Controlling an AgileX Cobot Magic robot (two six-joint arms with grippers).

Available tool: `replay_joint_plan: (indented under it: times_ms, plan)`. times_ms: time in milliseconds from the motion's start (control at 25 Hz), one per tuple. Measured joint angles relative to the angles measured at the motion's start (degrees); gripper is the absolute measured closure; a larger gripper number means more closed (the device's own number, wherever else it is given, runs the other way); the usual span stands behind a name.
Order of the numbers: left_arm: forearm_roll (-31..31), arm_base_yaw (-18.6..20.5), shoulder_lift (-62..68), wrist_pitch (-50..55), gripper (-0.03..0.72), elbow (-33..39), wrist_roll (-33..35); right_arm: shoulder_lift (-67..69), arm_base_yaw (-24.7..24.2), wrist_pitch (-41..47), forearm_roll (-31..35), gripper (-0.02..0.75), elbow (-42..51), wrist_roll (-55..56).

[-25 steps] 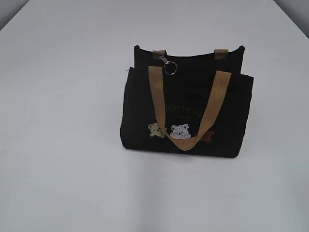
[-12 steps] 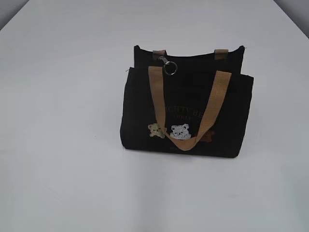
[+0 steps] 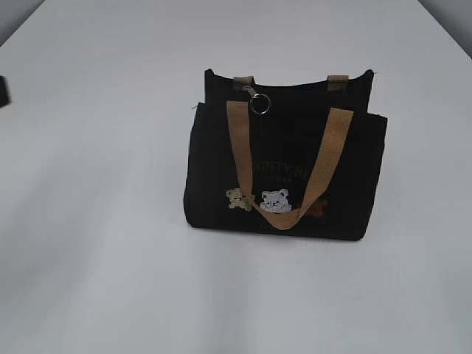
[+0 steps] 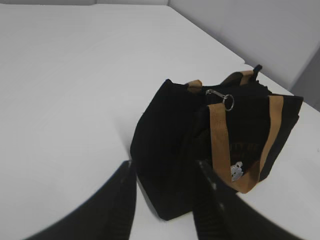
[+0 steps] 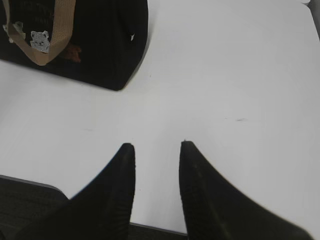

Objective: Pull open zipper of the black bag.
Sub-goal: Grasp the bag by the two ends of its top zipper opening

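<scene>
The black bag [image 3: 284, 169] stands upright in the middle of the white table, with tan handles and small bears on its front. Its zipper [image 3: 295, 83] runs along the top edge, and the pull's silver key ring [image 3: 259, 104] hangs near the left end. In the left wrist view the bag [image 4: 170, 145] and ring [image 4: 228, 102] lie ahead of my left gripper [image 4: 165, 165], which is open, empty and apart from the bag. My right gripper [image 5: 156, 145] hovers open over bare table, down and right of the bag's corner [image 5: 100, 45].
The white table [image 3: 88, 236] spreads wide around the bag. Its near edge [image 5: 30, 183] shows under my right gripper. A grey wall [image 4: 260, 30] rises behind the table's far side. A dark bit of my left arm [image 3: 3, 92] shows at the left edge.
A dark part of the left arm has come into the exterior view at the left edge. The bag and its key ring have not moved.
</scene>
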Motion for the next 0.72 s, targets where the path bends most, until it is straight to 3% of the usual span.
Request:
replay_joint_plan:
  times_ms: [120,200,320,440,720]
  plan:
    - [-17.1,-0.1,15.7,3.4,0.399,0.0,24.7,0.0,0.0,0.0,0.0,0.491,0.0,0.0]
    - [-22.4,-0.9,23.6,6.6,0.399,-0.3,37.8,0.0,0.0,0.0,0.0,0.491,0.0,0.0]
    - [-24.9,-4.5,33.6,8.8,0.391,-2.3,56.3,0.0,0.0,0.0,0.0,0.491,0.0,0.0]
    - [-25.3,-8.0,41.3,9.1,0.365,-5.2,63.6,0.0,0.0,0.0,0.0,0.491,0.0,0.0]
    - [-25.6,-11.1,50.7,9.3,0.313,-12.3,65.7,0.0,0.0,0.0,0.0,0.491,0.0,0.0]
